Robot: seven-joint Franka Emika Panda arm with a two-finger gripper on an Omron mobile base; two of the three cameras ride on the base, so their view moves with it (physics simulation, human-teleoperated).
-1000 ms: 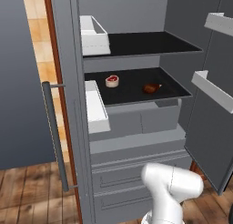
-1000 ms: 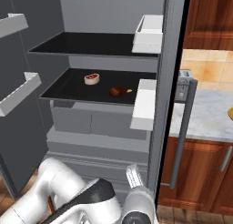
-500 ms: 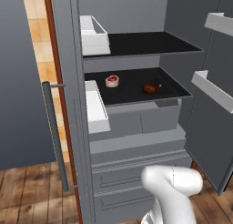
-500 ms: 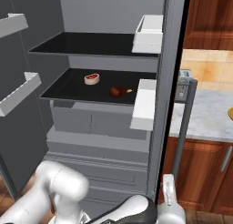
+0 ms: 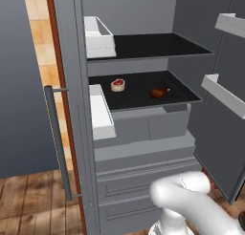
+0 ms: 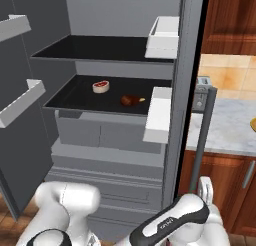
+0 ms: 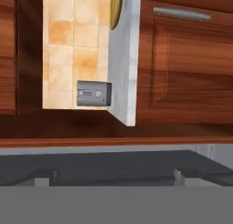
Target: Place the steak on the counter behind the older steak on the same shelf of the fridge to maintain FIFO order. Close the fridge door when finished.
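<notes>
The fridge (image 5: 143, 133) stands with both doors open. On its lower black shelf (image 5: 139, 96) the bright red, cream-rimmed steak (image 5: 117, 84) (image 6: 101, 86) lies toward the back. The darker older steak (image 5: 159, 92) (image 6: 131, 100) sits nearer the front on the same shelf. My gripper (image 7: 116, 175) is low at the right, outside the fridge, by the foot of the right door's handle (image 6: 202, 135). Its fingers (image 7: 44, 175) stand wide apart and hold nothing. It looks sideways at the marbled counter (image 7: 124, 59) (image 6: 225, 126).
White door bins (image 5: 101, 112) (image 6: 158, 115) hang on both open doors. The left door's long handle (image 5: 58, 143) juts out. A grey toaster (image 6: 201, 87) and a yellow object (image 7: 115, 9) sit on the counter over wooden cabinets (image 7: 182, 68). Grey drawers (image 5: 139, 186) lie below the shelves.
My arm has swung low and to the right, bringing the hand up beside the right door's handle. Both steaks lie where they were.
</notes>
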